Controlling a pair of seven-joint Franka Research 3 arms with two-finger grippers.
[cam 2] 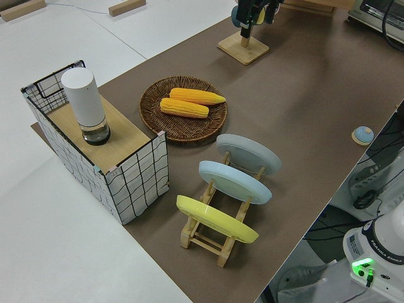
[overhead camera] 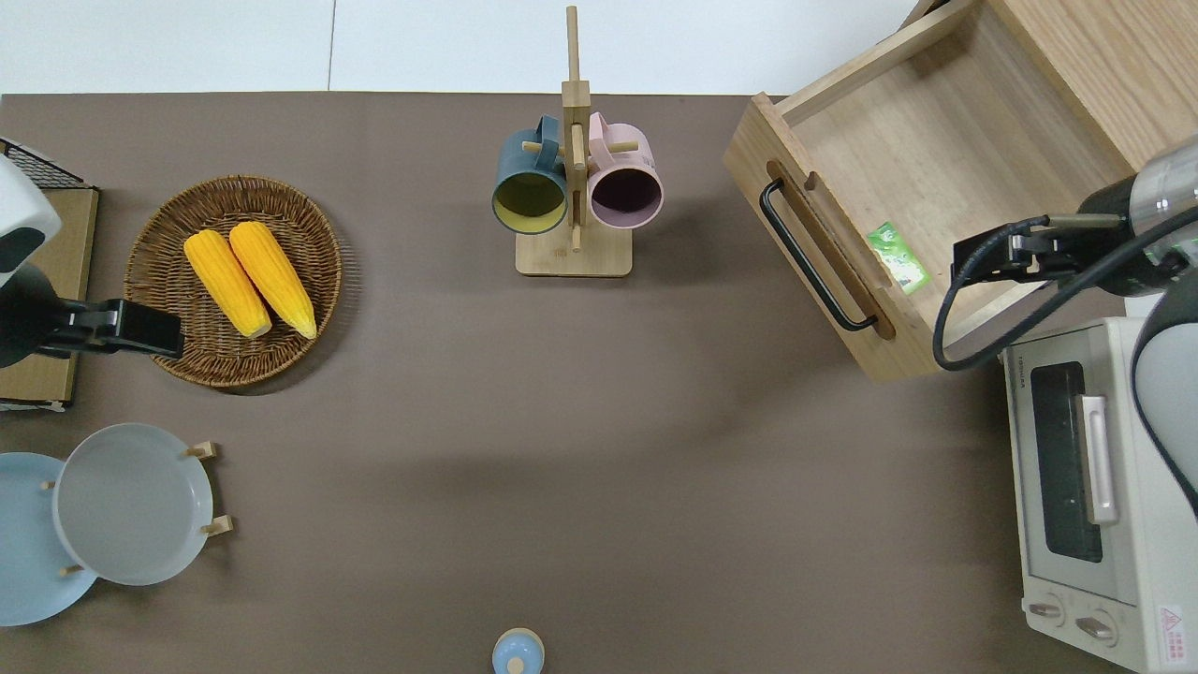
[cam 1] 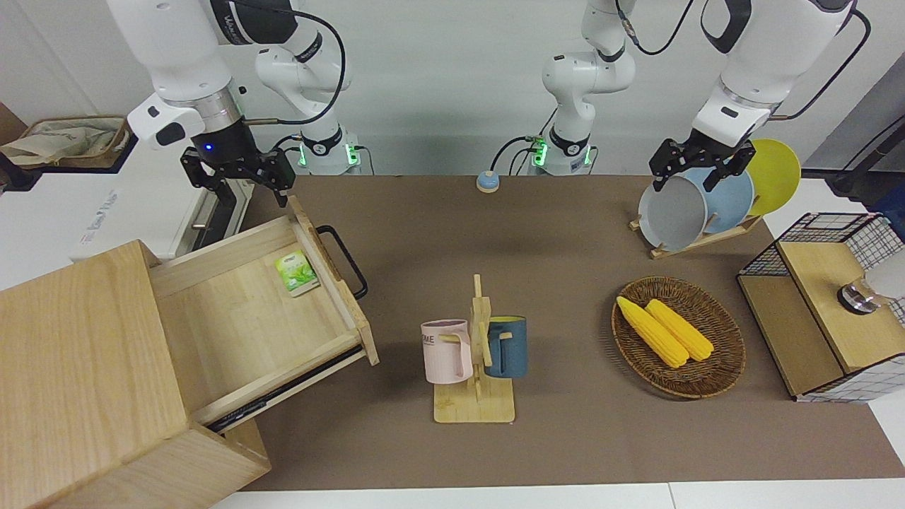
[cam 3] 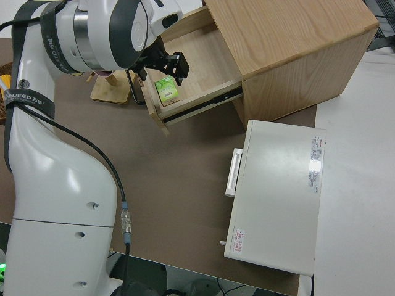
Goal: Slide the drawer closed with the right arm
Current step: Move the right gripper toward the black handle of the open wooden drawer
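Observation:
The drawer (cam 1: 240, 322) (overhead camera: 945, 150) (cam 3: 197, 65) stands pulled far out of the pale wooden box (cam 1: 78, 367) at the right arm's end of the table. Its black bar handle (cam 1: 348, 260) (overhead camera: 810, 260) faces the middle of the table. A green packet (cam 1: 297, 272) (overhead camera: 898, 257) lies inside, close to the front panel. My right gripper (cam 1: 237, 180) (overhead camera: 1006, 257) (cam 3: 165, 63) hangs open over the drawer's side wall nearest the robots, holding nothing. The left gripper (cam 1: 698, 168) is parked and open.
A white toaster oven (overhead camera: 1086, 477) (cam 3: 278, 191) stands just beside the drawer, nearer to the robots. A mug rack (cam 1: 477, 353) with two mugs is mid-table. Toward the left arm's end are a corn basket (cam 1: 679, 336), a plate rack (cam 1: 700, 205) and a wire shelf (cam 1: 820, 304).

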